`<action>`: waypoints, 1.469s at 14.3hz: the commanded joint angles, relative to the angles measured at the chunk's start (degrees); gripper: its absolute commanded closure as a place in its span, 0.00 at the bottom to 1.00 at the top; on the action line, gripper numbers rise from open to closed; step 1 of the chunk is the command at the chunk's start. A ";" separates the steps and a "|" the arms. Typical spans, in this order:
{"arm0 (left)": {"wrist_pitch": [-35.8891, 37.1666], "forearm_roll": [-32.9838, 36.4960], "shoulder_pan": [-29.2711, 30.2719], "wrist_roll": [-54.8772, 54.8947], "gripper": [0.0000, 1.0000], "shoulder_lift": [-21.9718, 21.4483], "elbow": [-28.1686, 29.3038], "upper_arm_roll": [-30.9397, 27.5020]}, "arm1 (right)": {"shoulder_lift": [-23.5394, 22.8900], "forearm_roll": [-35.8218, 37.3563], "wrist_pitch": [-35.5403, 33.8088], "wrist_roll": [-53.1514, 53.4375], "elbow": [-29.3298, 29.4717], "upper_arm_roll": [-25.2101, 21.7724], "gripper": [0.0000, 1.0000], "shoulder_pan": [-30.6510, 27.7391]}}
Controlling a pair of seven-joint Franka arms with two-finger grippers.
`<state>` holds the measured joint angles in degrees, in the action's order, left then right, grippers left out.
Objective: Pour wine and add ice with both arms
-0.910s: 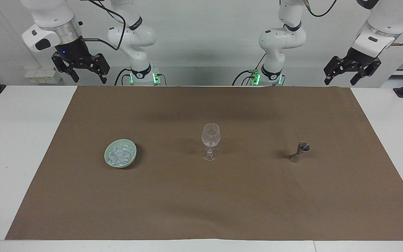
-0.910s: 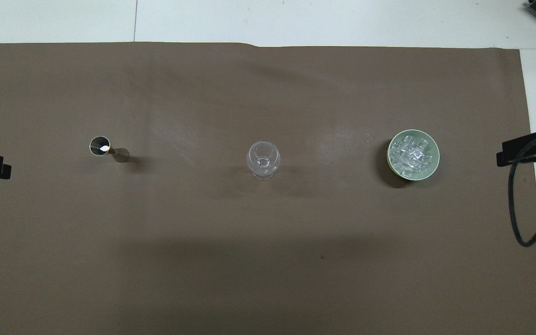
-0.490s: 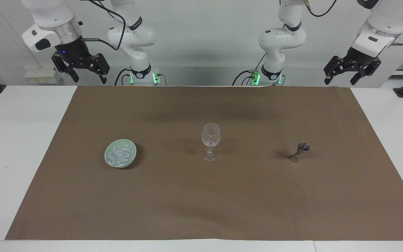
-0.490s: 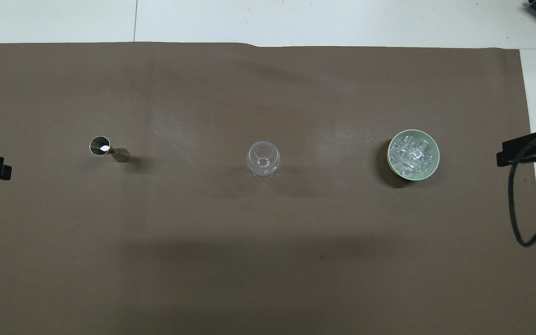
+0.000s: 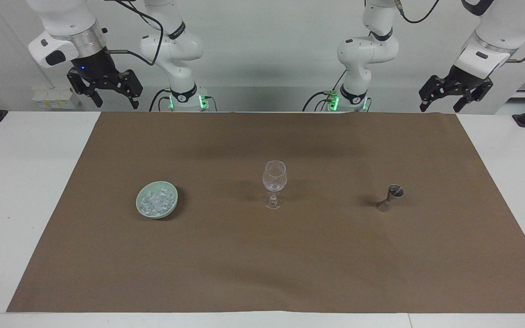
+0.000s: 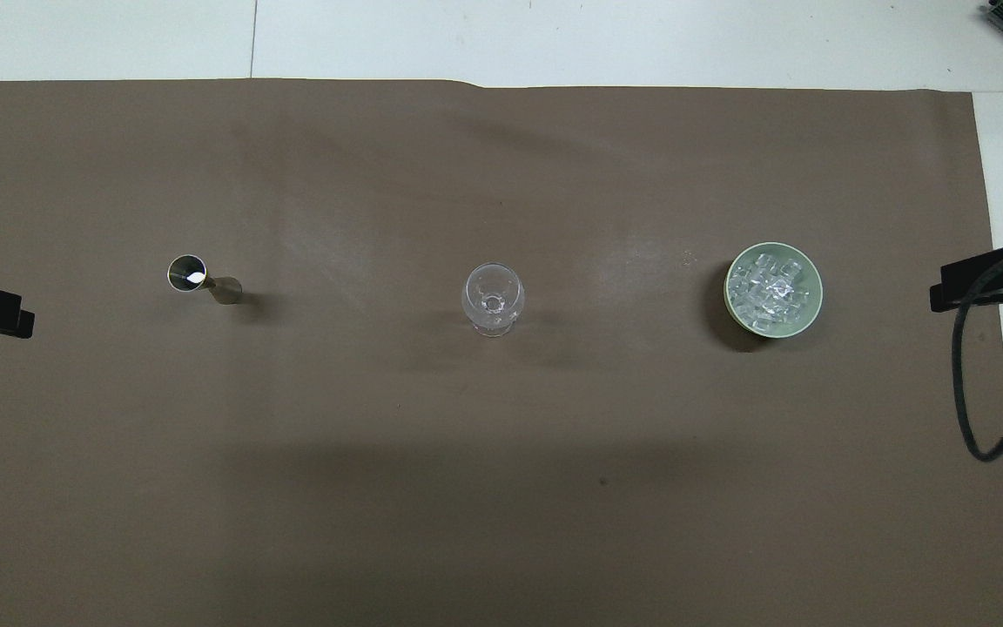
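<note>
While glassy ice (image 5: pixel 156 202) heaps a round green bowl (image 5: pixel 141 207), both grippers gape.

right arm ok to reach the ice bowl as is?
Probably yes. The right claw hangs open at its own table end, the ice bowl sits on that side, nothing between them.

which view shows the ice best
The overhead view: it looks straight down into the green bowl, so the heaped ice shows as separate clear cubes. The facing view shows the ice slantwise, as a pale heap partly hidden by the bowl's rim.
</note>
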<state>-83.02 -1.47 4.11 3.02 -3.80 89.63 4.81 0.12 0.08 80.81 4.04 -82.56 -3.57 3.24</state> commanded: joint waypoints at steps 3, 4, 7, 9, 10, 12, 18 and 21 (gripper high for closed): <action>0.23 -0.55 -0.33 -0.29 0.00 0.37 -0.60 0.02 | -0.38 -1.75 -0.48 -0.78 0.91 0.05 0.00 -0.96; 0.05 -0.72 -0.33 -0.81 0.00 0.37 -0.60 0.11 | -0.38 -1.84 -0.48 -0.78 0.91 0.05 0.00 -0.96; -2.49 -0.46 -0.41 -1.17 0.00 0.54 -0.60 0.20 | -0.30 -1.84 -0.57 -0.78 0.82 0.05 0.00 -0.87; -2.67 -0.46 -0.41 -1.08 0.00 0.63 -0.60 0.28 | -0.30 -1.84 -0.57 -0.78 0.82 0.05 0.00 -0.87; -2.58 -0.46 -0.41 -1.26 0.00 1.76 -0.60 0.37 | -0.30 -1.84 -0.57 -0.78 0.82 0.05 0.00 -0.87; -2.58 -0.55 -0.68 -1.43 0.00 2.47 -0.86 0.28 | -0.30 -1.84 -0.57 -0.78 0.82 0.05 0.00 -0.87; -2.58 -0.55 -2.52 -10.03 0.00 5.99 -0.69 -0.51 | -0.30 -1.84 -0.57 -0.78 0.82 0.05 0.00 -0.87; -3.11 -1.25 -4.37 -11.19 0.00 7.31 -0.69 -3.92 | -0.30 -1.84 -0.57 -0.78 0.82 0.05 0.00 -0.87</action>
<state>-85.61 -1.85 1.83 -6.79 2.57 89.60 3.83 0.12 0.08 80.81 4.04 -82.54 -3.57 3.24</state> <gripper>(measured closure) 0.000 0.000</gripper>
